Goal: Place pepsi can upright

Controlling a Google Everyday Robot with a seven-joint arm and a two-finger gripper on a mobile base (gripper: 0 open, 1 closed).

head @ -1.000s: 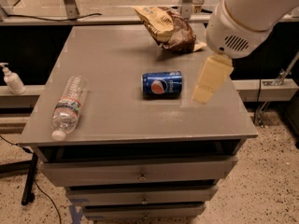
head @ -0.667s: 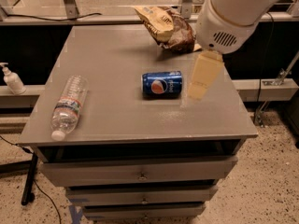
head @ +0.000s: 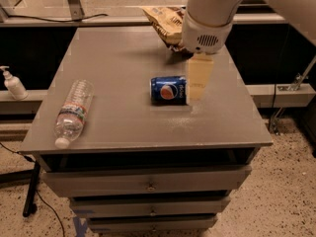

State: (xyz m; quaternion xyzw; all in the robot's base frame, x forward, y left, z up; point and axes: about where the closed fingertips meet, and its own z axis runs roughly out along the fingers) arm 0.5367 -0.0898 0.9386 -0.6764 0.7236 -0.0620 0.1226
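Note:
The pepsi can (head: 169,90) is small and blue with a round red-white-blue logo. It lies on its side near the middle of the grey table top (head: 123,58), its ends pointing left and right. My gripper (head: 197,90) is cream-coloured and hangs from the big white arm (head: 207,14). It points down right beside the can's right end, close to it or touching it; I cannot tell which. It holds nothing that I can see.
A clear plastic water bottle (head: 73,111) lies on the table's left side. A crumpled snack bag (head: 167,21) sits at the back, partly behind the arm. A soap dispenser (head: 12,83) stands on a ledge to the left. Drawers (head: 148,181) are below the table top.
The arm and gripper have moved left, from the table's right side to right beside the can's right end. The can and bottle have not moved.

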